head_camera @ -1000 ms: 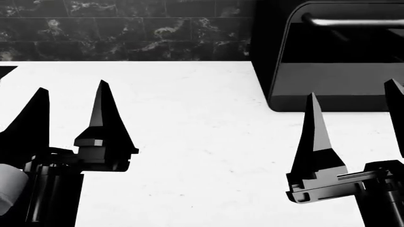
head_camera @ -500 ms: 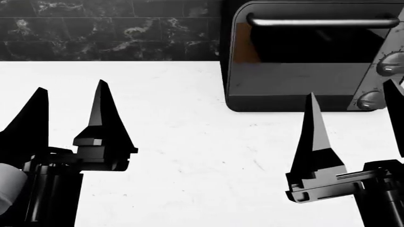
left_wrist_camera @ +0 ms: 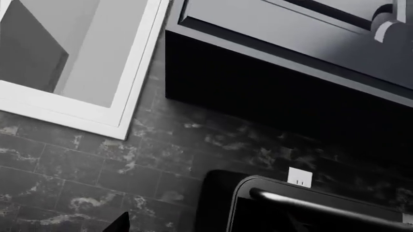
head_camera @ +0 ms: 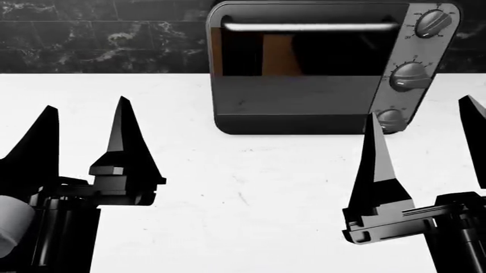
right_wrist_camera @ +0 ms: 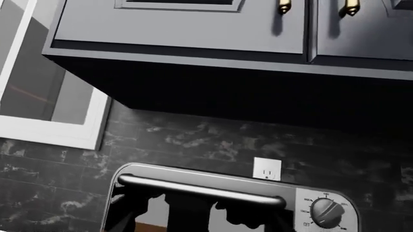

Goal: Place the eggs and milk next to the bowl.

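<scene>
light: dim, near-monochrome | countertop: blown-out white | focus: sharp

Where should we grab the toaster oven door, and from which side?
Probably the bar handle across the top of the door. It runs level and nearly the door's full width, and the right wrist view suggests it stands off the glass. Come from the front with fingers above and below the bar, near mid-span, away from the knobs on the right.

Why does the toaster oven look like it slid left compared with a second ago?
Cannot tell that it moved. The toaster oven and the wall tiles behind it shifted left together, so the camera probably moved right.
</scene>
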Robot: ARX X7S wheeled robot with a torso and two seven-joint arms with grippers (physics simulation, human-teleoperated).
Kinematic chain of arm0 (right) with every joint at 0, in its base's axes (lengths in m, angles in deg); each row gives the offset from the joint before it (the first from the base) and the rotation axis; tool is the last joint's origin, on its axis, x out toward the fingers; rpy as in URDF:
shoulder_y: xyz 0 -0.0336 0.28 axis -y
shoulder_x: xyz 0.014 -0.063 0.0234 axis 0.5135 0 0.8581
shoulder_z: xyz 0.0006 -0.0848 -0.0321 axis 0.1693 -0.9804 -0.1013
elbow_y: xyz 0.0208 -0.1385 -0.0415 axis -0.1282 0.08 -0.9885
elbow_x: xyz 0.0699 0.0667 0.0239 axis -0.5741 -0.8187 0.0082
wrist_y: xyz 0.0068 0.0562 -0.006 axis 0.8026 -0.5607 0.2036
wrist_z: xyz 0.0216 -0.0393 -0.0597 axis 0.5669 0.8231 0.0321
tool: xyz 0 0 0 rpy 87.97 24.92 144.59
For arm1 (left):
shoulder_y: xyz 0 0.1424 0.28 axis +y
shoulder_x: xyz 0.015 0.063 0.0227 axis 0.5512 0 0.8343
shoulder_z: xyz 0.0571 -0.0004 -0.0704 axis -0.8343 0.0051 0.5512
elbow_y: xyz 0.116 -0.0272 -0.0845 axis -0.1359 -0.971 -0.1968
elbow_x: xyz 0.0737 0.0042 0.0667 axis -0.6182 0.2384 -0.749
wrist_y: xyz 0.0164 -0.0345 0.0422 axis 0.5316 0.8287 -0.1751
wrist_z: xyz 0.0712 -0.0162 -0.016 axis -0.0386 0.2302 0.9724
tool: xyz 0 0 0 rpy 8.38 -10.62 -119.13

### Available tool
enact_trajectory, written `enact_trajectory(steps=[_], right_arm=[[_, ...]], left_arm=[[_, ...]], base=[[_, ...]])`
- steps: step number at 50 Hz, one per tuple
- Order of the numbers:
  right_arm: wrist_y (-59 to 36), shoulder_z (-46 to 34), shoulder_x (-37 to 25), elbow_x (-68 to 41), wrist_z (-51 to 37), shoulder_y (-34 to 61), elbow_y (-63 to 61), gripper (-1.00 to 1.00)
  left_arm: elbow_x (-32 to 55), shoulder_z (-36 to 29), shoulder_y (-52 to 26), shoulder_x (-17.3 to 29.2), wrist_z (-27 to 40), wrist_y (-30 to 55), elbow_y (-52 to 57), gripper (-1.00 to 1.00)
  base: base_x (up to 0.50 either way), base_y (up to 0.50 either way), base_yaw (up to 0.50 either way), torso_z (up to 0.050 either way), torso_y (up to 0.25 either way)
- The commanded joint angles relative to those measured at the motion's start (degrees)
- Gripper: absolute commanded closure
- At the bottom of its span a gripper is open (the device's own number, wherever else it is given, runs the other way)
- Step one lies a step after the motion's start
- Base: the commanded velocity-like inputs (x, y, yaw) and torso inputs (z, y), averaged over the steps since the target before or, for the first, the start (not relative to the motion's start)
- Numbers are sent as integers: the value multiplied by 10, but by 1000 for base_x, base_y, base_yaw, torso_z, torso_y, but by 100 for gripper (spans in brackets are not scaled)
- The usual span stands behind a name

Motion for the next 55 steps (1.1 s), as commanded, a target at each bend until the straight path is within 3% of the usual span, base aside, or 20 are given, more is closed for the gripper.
enact_trajectory(steps=[1, 55], right_arm=[[-1, 1, 1, 0, 0, -1, 1, -100], [4, 7, 2, -2, 0, -7, 5, -100]], left_arm=[[0, 0, 0, 0, -1, -1, -2, -100], [0, -1, -1, 1, 0, -1, 0, -100]], base=[[-1, -375, 0, 0, 0], [-1, -347, 0, 0, 0]])
